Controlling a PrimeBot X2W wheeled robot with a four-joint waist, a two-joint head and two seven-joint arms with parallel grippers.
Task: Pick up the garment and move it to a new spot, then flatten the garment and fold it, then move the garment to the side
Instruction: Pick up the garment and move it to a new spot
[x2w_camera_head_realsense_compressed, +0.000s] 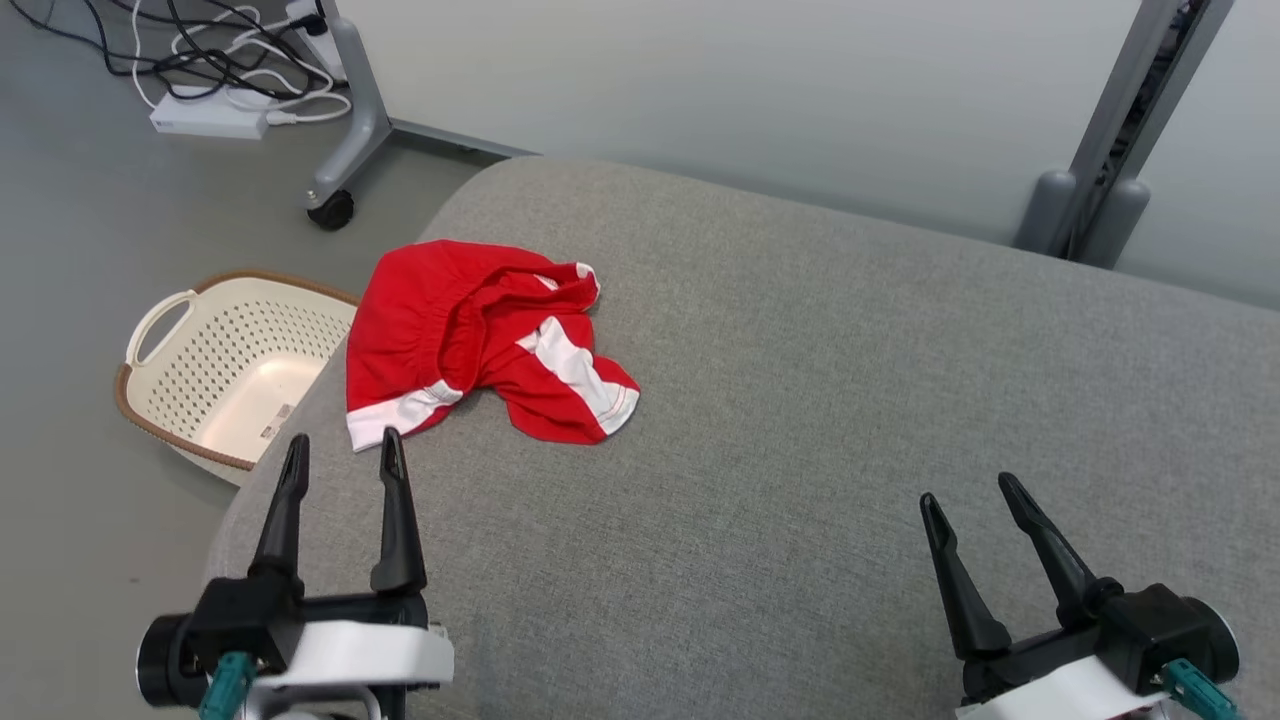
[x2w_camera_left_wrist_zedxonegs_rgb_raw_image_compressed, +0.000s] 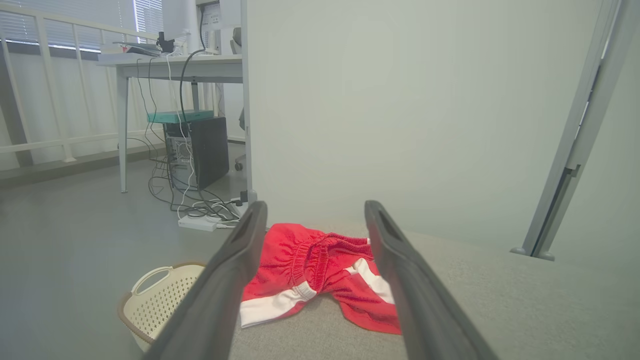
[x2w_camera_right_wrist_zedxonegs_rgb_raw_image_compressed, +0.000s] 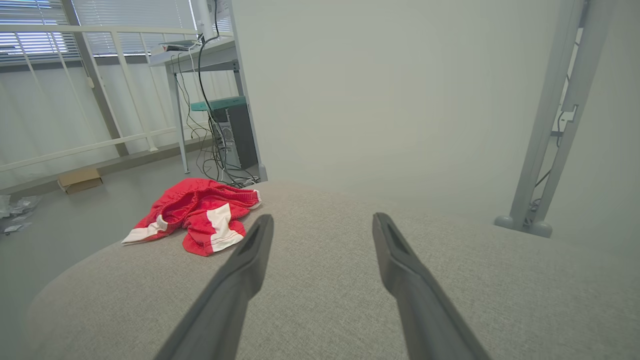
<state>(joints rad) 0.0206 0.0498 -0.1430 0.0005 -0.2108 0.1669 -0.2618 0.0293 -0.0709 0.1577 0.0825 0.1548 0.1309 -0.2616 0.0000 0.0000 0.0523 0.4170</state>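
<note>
Left tool (x2w_camera_head_realsense_compressed: 343, 435) spread apart, pointing at garment (x2w_camera_head_realsense_compressed: 470, 330) (not touching); right tool (x2w_camera_head_realsense_compressed: 966, 487) apart above cushion (x2w_camera_head_realsense_compressed: 800, 400).

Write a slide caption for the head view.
Crumpled red-and-white garment on the grey cushion, cream basket on the floor beside it; left hand and right hand open and empty.

Grey floor (x2w_camera_head_realsense_compressed: 60, 300), pale partition (x2w_camera_head_realsense_compressed: 700, 80), desk (x2w_camera_left_wrist_zedxonegs_rgb_raw_image_compressed: 170, 67), blinded windows (x2w_camera_right_wrist_zedxonegs_rgb_raw_image_compressed: 30, 45)
</note>
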